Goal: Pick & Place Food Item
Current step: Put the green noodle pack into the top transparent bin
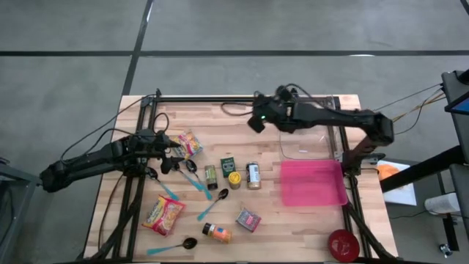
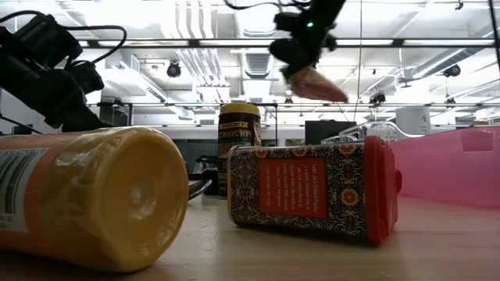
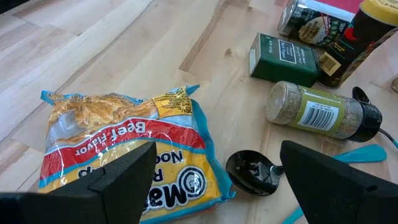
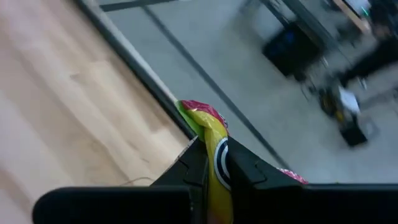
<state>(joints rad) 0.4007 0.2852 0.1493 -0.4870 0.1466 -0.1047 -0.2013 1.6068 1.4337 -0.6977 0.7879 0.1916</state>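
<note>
**Above the far edge: a packet held high**

Up over the back of the surface (image 1: 220, 117), the small yellow-and-pink food packet (image 4: 208, 134) hangs pinched in the right hand (image 4: 211, 158), its fingers pressed tight on the wrapper. In the low view it dangles well clear of everything below, which I take as height gained for carrying it across. The clear container behind the pink tray (image 1: 314, 183) lies near, on the right side, and looks the likely place for it. On the other side, the left hand (image 3: 214, 177) hovers spread wide just above a noodle packet (image 3: 124, 149), a black spoon (image 3: 252, 173) beside it, perhaps lined up for its own pick.
</note>
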